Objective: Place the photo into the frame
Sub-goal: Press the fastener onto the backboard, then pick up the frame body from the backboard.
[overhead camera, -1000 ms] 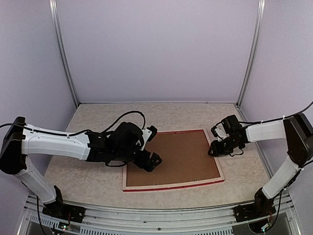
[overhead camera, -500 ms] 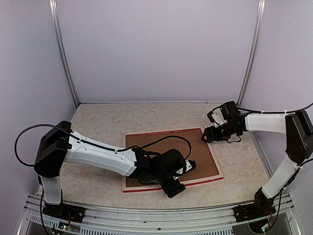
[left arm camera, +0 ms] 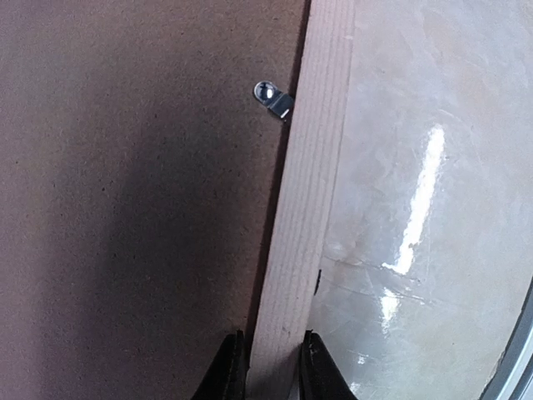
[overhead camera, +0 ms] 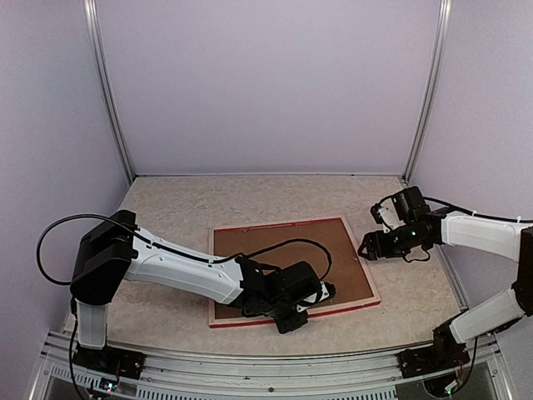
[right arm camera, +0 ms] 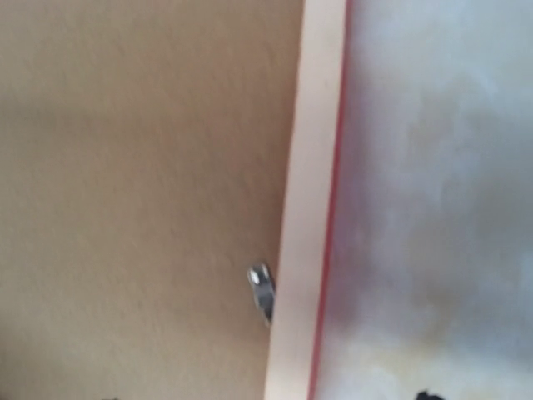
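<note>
The frame (overhead camera: 275,225) lies face down on the table, its pale wood back up and a red edge along the near side. A brown backing board (overhead camera: 337,258) fills it. The photo is hidden. My left gripper (overhead camera: 310,304) reaches over the frame's near rail. In the left wrist view its fingers (left arm camera: 229,371) press both sides of the pale rail (left arm camera: 312,167), shut on it. My right gripper (overhead camera: 368,250) hovers at the frame's right rail (right arm camera: 308,167), jaws wide apart with nothing held.
Small metal tabs (left arm camera: 273,98) (right arm camera: 262,292) stick out from the rail over the backing board. The left arm's black cable (overhead camera: 291,243) loops across the board. Lilac walls and metal posts enclose the marbled table (overhead camera: 166,208).
My left arm swung from the frame's left side to its near rail and closed on it. The right gripper opened and stayed by the right rail.
</note>
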Controlling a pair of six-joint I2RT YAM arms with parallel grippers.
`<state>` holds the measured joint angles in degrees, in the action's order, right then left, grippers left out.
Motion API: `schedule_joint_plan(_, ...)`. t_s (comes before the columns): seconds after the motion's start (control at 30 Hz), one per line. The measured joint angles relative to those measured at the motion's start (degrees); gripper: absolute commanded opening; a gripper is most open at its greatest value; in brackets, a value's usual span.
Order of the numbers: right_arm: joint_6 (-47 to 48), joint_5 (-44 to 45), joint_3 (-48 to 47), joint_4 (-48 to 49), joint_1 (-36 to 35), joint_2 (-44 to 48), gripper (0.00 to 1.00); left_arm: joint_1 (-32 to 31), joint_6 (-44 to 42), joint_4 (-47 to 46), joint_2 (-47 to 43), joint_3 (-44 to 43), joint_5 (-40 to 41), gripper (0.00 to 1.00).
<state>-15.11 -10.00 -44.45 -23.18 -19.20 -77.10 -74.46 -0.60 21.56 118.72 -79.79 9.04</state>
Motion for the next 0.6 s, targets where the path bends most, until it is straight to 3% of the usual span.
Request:
schedule_joint_plan(0.17,-1.3,0.2,1.2,-1.6,0.0,1.0,0.8,-0.2,-1.4,-0.5,0.0,-0.1,-1.3,0.0)
schedule_joint_plan(0.33,-3.4,-1.7,1.2,-3.5,0.1,1.0,0.88,0.1,0.7,-0.3,-0.3,-0.1,-2.2,0.0)
schedule_joint_plan(0.6,-8.4,-10.8,2.1,-2.4,1.0,1.5,0.92,2.4,1.7,1.2,-5.6,1.9,-6.6,0.0)
